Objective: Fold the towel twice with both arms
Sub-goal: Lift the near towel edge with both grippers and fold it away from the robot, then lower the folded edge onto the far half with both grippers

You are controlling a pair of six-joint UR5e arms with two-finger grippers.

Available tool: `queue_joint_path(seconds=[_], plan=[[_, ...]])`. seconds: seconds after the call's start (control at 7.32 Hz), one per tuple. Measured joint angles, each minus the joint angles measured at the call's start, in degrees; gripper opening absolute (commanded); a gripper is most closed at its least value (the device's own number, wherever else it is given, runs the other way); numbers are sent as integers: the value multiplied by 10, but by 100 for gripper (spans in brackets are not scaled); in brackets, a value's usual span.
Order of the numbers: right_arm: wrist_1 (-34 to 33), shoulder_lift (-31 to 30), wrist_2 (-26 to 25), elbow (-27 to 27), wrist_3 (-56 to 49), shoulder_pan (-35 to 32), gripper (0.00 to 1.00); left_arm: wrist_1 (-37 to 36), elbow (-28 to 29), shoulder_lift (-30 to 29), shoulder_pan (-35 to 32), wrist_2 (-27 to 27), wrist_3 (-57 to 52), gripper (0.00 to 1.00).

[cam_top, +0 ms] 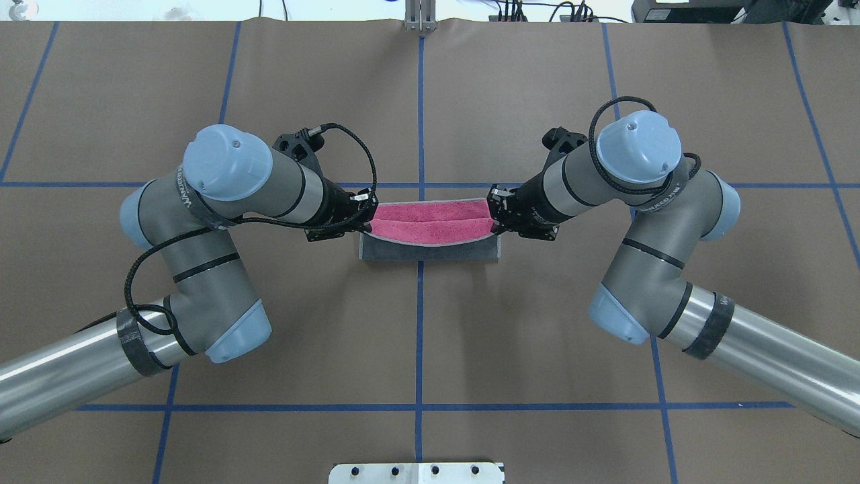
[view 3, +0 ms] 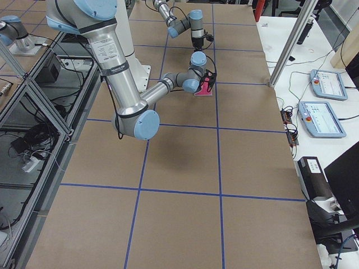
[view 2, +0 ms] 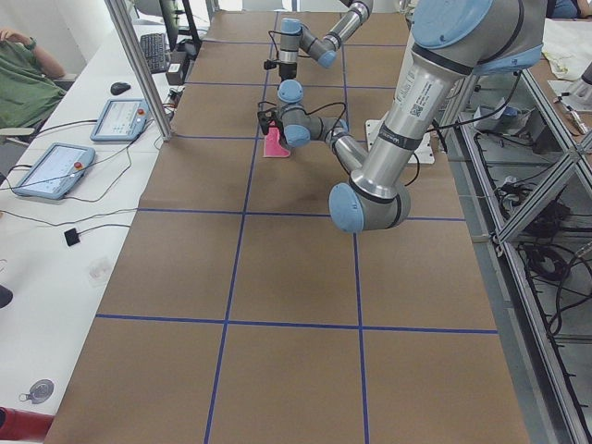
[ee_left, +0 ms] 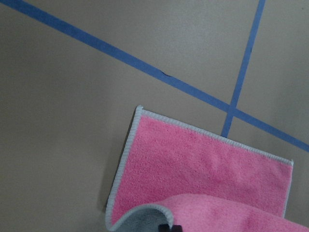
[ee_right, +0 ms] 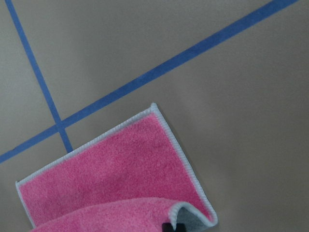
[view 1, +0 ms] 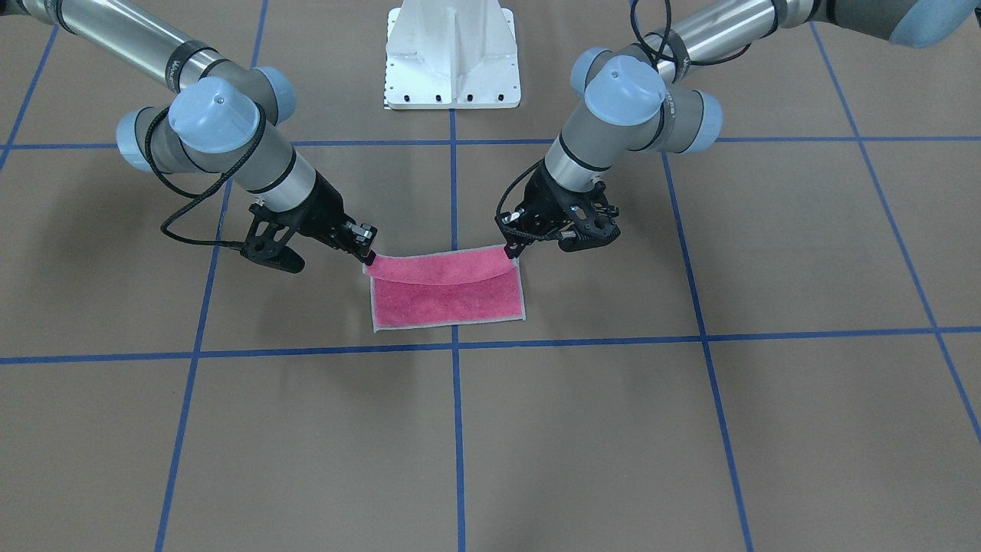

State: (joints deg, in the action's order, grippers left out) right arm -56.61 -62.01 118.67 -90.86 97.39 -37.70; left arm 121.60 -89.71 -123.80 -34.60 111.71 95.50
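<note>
Towel [view 1: 448, 299] is located mid-desk [view 1: 690, 429], laid across the blue centre tape line [view 1: 457, 429], well apart from the white pedestal base [view 1: 452, 57]. The half on the operators' side is laid flat, pink face up. The robot-side edge is held raised off the desk and sags between the two tools. One corner is pinched by the left tool [view 1: 512, 249], the other by the right tool [view 1: 366, 253]; both are clamped narrow on cloth. In the overhead view, the dark grey face [cam_top: 430, 251] is exposed below the lifted pink strip. In both wrist views, the lifted corner is seen curled, with the grey underside showing.
</note>
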Motion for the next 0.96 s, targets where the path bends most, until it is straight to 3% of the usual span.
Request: queue_joint_path(seconds=[0.96], plan=[[41,7,-20,42,0,0,0,32,38,-5,-10,0,1,0]])
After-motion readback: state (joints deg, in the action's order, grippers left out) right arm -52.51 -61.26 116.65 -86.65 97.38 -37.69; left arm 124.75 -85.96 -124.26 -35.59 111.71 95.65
